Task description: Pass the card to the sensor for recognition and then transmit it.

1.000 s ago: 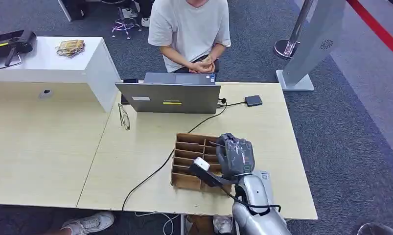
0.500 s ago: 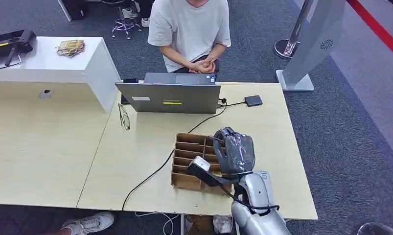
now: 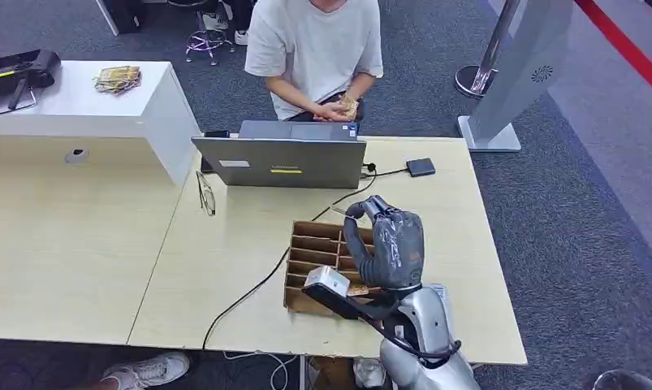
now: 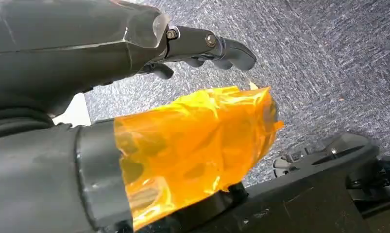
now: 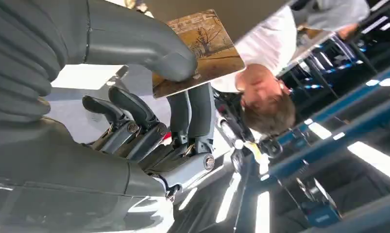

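The card (image 5: 197, 46), brown with a tree picture on it, was pinched by the right hand (image 3: 387, 244) between its thick thumb and its dark fingers (image 5: 190, 114), as the right wrist view showed. In the head view this hand was raised above the wooden slotted box (image 3: 314, 272), which stood on the light table (image 3: 241, 236). Behind the box stood a grey laptop (image 3: 280, 161), and a black cable (image 3: 257, 284) ran across the table. A person in a white shirt (image 3: 316, 49) sat behind the laptop. The left hand (image 4: 202, 46) was above grey carpet; its fingers were open, with nothing in them.
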